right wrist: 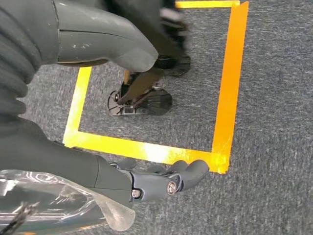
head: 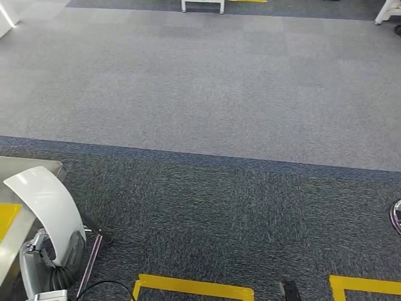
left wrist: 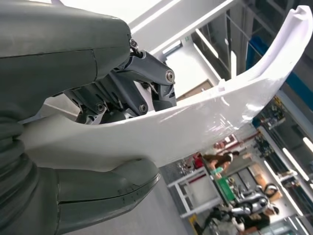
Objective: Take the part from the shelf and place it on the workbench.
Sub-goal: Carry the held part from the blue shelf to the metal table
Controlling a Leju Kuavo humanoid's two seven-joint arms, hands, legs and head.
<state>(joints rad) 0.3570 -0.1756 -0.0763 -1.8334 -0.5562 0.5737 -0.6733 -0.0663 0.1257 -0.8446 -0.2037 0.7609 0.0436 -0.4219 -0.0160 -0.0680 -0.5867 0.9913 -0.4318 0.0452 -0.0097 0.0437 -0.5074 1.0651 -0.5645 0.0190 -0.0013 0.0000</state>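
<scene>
A white, curved, glossy part (head: 47, 202) shows at the lower left of the head view, over the dark carpet. My left hand (head: 35, 266) grips it from below. In the left wrist view the part (left wrist: 207, 122) runs across the picture, clamped between the dark fingers (left wrist: 147, 83) on one face and the thick thumb (left wrist: 110, 191) on the other. My right hand (right wrist: 55, 161) hangs over the floor with its thumb (right wrist: 103, 41) and fingers (right wrist: 166, 183) apart and nothing between them.
A grey table corner (head: 28, 168) with a yellow mark juts in at the left edge, beside the part. Yellow tape outlines (head: 193, 287) lie on the dark carpet close in front. Lighter carpet stretches ahead to white furniture legs (head: 202, 6). A thin shiny metal bar shows near my left hand.
</scene>
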